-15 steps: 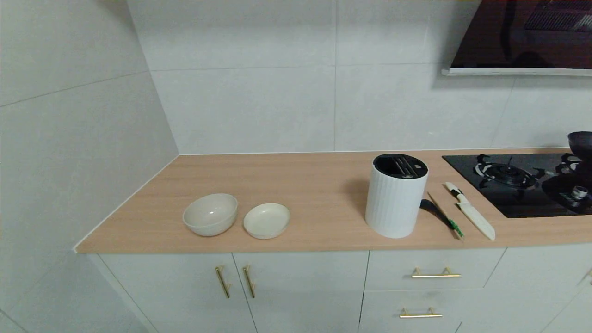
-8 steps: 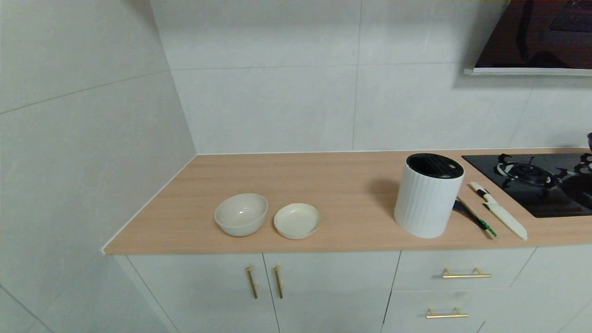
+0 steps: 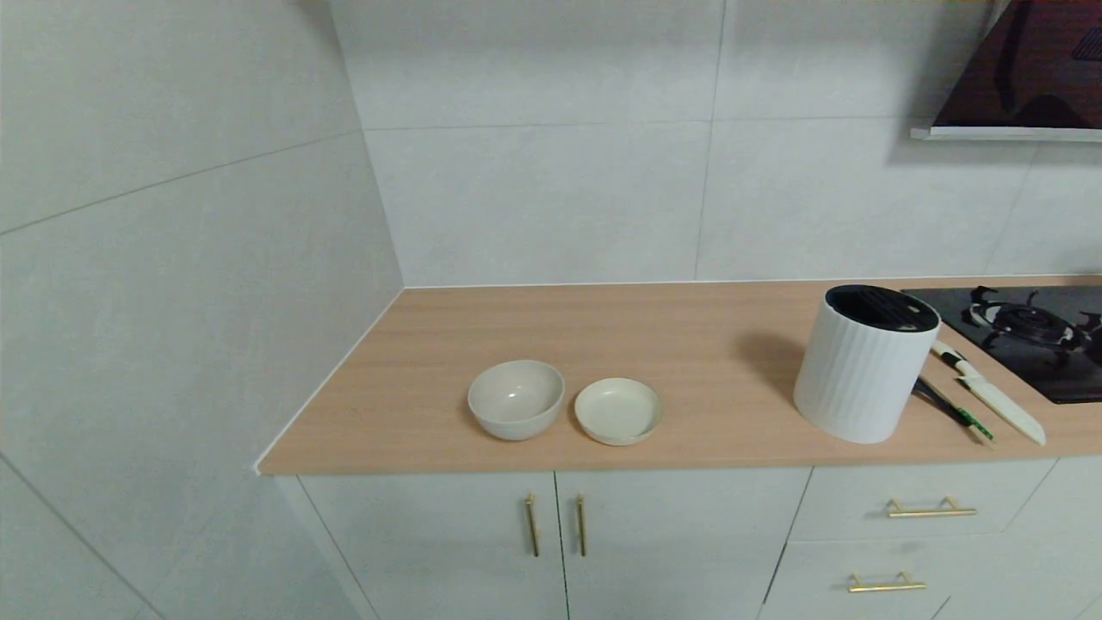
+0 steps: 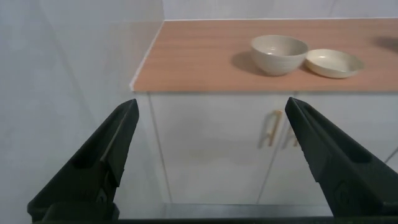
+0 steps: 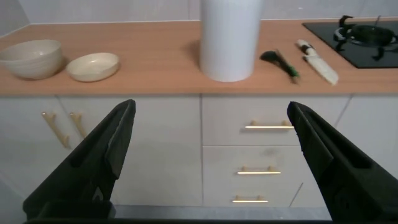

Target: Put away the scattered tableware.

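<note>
Kitchen tableware, loose, none of it gripped.
Head view: deep bowl (image 3: 516, 399) and shallow dish (image 3: 618, 411) just beside each other near the front edge of the wooden surface (image 3: 689, 327). A white ribbed holder (image 3: 863, 366) stands well to their right and hides one end of a dark utensil (image 3: 951, 409). A white knife (image 3: 990, 392) lies beside the utensil, and the hob (image 3: 1033, 331) is cut off at the frame edge. Left wrist view: left pincer (image 4: 209, 106) spread wide, level, facing the cupboard doors (image 4: 211, 149) below the bowl. Right wrist view: right pincer (image 5: 211, 107) spread wide, facing the drawers (image 5: 267, 143); the holder's top is cut off.
</note>
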`<state>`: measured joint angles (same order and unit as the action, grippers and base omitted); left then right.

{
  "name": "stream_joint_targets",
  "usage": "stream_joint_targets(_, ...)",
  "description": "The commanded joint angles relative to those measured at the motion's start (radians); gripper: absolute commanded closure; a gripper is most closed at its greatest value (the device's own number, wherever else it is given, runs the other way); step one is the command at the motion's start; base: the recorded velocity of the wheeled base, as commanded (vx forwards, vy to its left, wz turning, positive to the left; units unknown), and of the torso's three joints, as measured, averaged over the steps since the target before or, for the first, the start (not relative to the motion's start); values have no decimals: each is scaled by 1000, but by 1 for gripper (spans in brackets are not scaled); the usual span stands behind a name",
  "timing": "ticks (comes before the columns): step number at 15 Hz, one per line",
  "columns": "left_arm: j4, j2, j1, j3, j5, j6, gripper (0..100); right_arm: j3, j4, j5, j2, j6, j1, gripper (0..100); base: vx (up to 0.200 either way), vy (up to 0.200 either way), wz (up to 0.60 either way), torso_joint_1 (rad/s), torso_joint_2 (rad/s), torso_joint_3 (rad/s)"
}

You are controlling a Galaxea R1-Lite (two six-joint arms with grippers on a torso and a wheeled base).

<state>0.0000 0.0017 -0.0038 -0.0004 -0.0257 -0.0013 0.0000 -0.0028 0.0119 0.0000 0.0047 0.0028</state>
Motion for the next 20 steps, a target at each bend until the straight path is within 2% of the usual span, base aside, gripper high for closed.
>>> stream_joint_targets(1, 0, 0, 1, 0, 0, 0, 0, 0, 0, 0, 0, 0, 0, 0, 0, 200, 0, 7, 7, 2)
stream_joint_targets(2, 0, 1, 1, 0, 0, 0, 0, 0, 0, 0, 0, 0, 0, 0, 0, 200, 0, -2, 7, 2)
stream_joint_targets(18, 0, 0, 1, 0, -2, 0, 0, 0, 0, -1, 0, 3, 0, 0, 0, 0, 0, 0, 0, 0)
stream_joint_targets(20, 0, 0, -1, 0, 0, -2, 0, 0, 0, -1, 0, 3, 0, 0, 0, 0, 0, -146, 312, 159)
